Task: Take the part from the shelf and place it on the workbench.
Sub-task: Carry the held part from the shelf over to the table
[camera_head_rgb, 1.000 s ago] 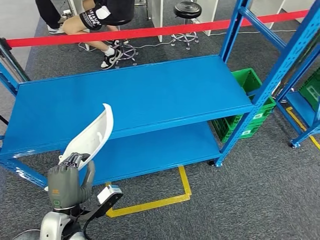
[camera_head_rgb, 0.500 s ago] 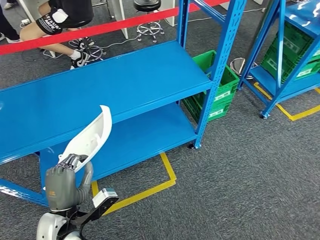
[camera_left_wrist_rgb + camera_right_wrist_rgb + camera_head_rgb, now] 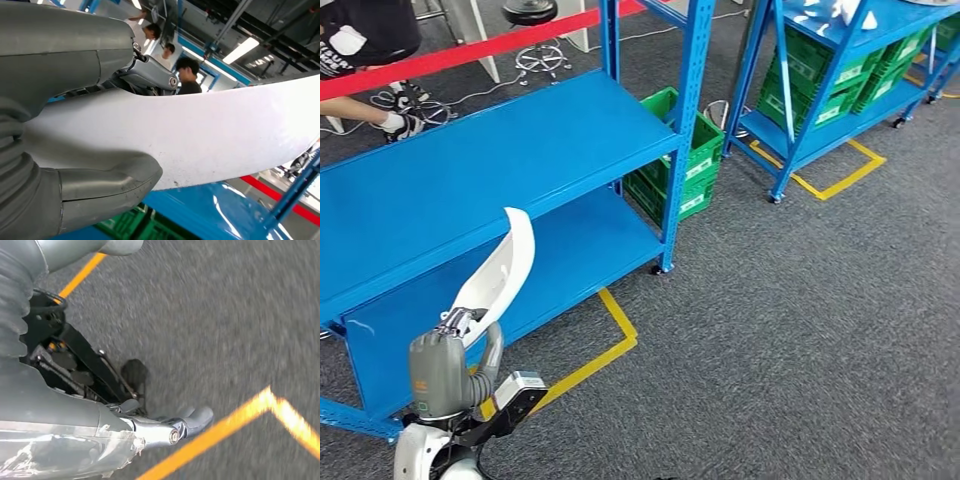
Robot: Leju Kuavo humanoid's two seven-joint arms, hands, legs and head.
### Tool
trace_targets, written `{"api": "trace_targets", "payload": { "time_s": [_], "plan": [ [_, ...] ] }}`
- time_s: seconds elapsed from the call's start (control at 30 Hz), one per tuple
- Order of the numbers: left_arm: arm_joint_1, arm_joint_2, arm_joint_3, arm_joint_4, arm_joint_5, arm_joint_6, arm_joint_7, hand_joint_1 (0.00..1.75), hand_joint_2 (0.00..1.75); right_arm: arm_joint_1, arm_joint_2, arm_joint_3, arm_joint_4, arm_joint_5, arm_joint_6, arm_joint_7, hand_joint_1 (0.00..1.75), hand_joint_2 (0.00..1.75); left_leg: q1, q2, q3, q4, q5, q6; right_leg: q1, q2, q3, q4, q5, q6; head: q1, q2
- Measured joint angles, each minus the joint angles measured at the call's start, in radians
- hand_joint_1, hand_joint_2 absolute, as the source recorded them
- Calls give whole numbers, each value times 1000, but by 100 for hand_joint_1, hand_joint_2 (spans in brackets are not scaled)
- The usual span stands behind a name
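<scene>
A long, curved white part rises up and to the right from my left hand, which grips its lower end at the lower left of the head view. In the left wrist view the part runs across the picture, clamped between the thumb and the fingers of the left hand. The part hangs in front of the empty blue shelf, not touching it. My right hand hangs over grey carpet with its fingers extended and nothing in them.
Green crates stand beside the shelf's right post. A second blue shelf with green crates stands at the upper right. Red barrier tape runs behind, with a seated person and a stool. Yellow floor tape marks the carpet.
The camera has turned right, so the shelf and crates have slid left and a second shelf has come into view. My left hand still holds the white part the same way.
</scene>
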Motion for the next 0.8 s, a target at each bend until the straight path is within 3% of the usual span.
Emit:
{"api": "trace_targets", "payload": {
  "time_s": [0.03,0.1,0.13,0.17,0.2,0.27,0.33,0.37,0.4,0.43,0.47,0.5,0.57,0.63,0.67,0.7,0.73,0.77,0.8],
  "plan": [
    [0,0,2,0,3,0,-2,175,175,-1,0,0,0,-2,-1,-1,0,175,-1,11,-8,3,6,-3,0,-22,62,-73,12,-1,0,0],
    [1,0,7,1,8,0,-6,175,175,-6,1,-1,-1,-5,2,-8,0,175,-5,33,-18,12,14,-12,8,-66,173,-224,-2,-9,0,0],
    [2,0,9,1,11,1,-9,175,175,-9,2,-1,-2,-7,3,-13,0,175,-6,44,-21,15,19,-16,12,-78,198,-268,-14,-15,0,0],
    [3,-1,10,1,14,1,-12,175,175,-10,3,-1,-2,-6,0,-17,0,175,-6,57,-22,16,24,-20,16,-73,201,-285,-17,-23,-1,0],
    [4,0,12,1,18,1,-15,175,175,-10,4,-1,-2,-6,-8,-20,0,175,-5,64,-24,17,27,-26,15,-62,191,-286,-12,-33,-1,0],
    [8,0,16,1,25,1,-20,175,175,-10,8,-2,-3,-5,-29,-24,0,175,-1,29,-37,41,-11,-39,12,-42,172,-288,8,-52,-2,0],
    [14,1,22,1,30,1,-25,175,175,-14,12,-3,-3,-6,-45,-25,0,175,3,-31,-67,134,-108,-50,9,-20,146,-288,34,-64,-4,0],
    [16,2,24,1,32,1,-27,175,175,-16,14,-4,-3,-6,-48,-25,0,175,3,-46,-84,201,-154,-52,9,-7,129,-287,47,-66,-4,0],
    [17,3,27,1,34,1,-29,175,175,-17,16,-4,-3,-6,-50,-24,0,175,4,-53,-95,260,-181,-53,9,6,112,-286,60,-66,-4,0],
    [17,3,29,2,35,1,-31,175,175,-18,18,-5,-3,-6,-52,-23,0,175,4,-56,-96,296,-184,-53,9,19,95,-284,72,-65,-4,0],
    [17,4,31,2,35,1,-32,175,175,-18,20,-5,-3,-6,-53,-22,0,175,5,-58,-81,297,-164,-52,8,31,79,-282,83,-64,-3,0],
    [17,4,34,2,36,1,-33,175,175,-18,22,-6,-3,-6,-55,-22,0,175,6,-62,-51,265,-132,-52,6,43,63,-279,94,-61,-3,0],
    [16,4,37,2,37,1,-34,175,175,-20,25,-6,-4,-6,-56,-23,0,175,12,-100,41,132,-88,-53,3,69,33,-268,114,-50,-4,0],
    [16,4,39,3,39,1,-36,175,175,-21,26,-6,-6,-6,-58,-24,0,175,16,-141,103,28,-95,-49,3,91,12,-261,137,-37,-5,0],
    [16,4,40,3,39,1,-38,175,175,-20,26,-6,-7,-6,-58,-25,0,175,15,-147,111,11,-102,-44,4,102,6,-262,149,-31,-5,0],
    [16,4,41,4,40,1,-40,175,175,-18,25,-6,-7,-6,-60,-26,0,175,14,-136,104,13,-99,-36,3,111,1,-266,161,-25,-5,0],
    [16,3,42,5,42,1,-44,175,175,-15,26,-6,-7,-6,-62,-27,0,175,14,-123,95,16,-91,-28,3,105,-4,-265,160,-20,-5,0],
    [16,3,44,5,45,1,-48,175,175,-12,26,-6,-7,-6,-65,-27,0,175,14,-110,85,18,-82,-18,3,87,-14,-250,138,-16,-2,0],
    [16,3,46,6,48,1,-52,175,175,-12,26,-6,-7,-7,-69,-28,0,175,14,-95,73,18,-70,-9,4,63,-27,-214,96,-14,0,0]
  ]
}}
